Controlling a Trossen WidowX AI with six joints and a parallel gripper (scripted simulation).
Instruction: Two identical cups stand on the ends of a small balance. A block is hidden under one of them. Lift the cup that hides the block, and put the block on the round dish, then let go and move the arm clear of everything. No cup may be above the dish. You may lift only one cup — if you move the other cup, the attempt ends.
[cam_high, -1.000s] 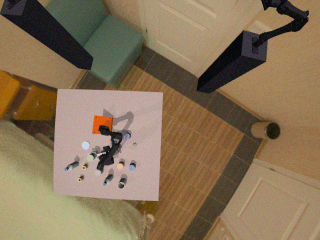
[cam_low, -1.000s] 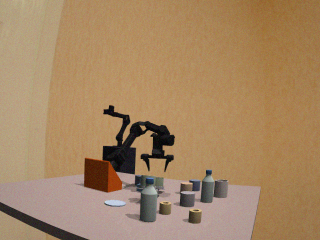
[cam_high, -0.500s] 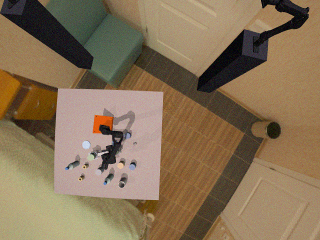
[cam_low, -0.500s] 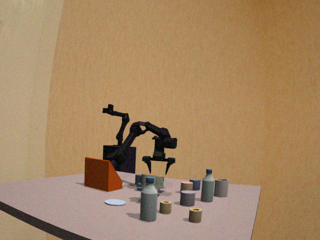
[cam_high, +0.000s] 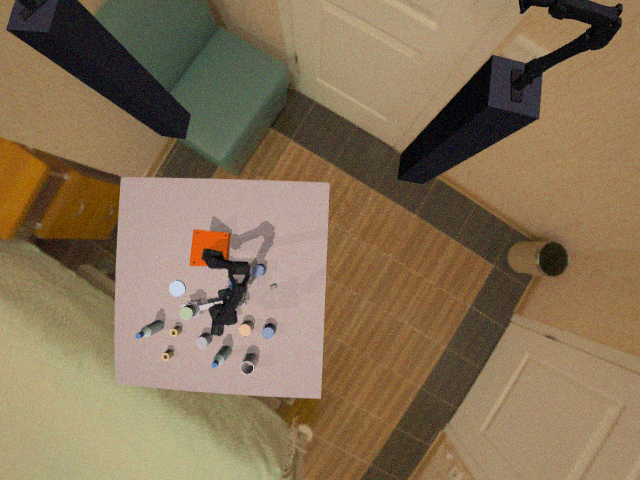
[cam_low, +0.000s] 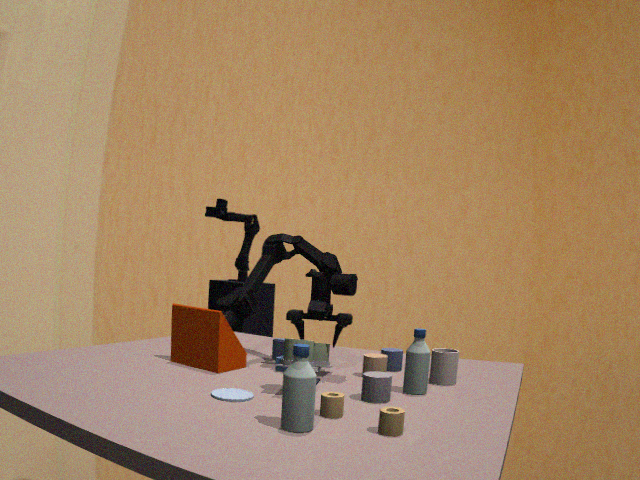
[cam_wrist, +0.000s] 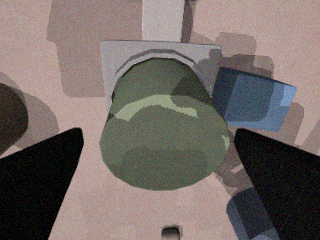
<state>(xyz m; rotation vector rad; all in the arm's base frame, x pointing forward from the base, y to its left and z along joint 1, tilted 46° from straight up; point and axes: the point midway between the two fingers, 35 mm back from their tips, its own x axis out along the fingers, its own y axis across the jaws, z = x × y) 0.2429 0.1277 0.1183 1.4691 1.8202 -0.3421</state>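
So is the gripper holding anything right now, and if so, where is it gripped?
Nothing is held. The gripper is open, its fingers standing wide on either side of the green cup below, not touching it.

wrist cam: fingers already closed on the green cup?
No, the gripper is open, its dark fingers standing wide on either side of the green cup without touching it.
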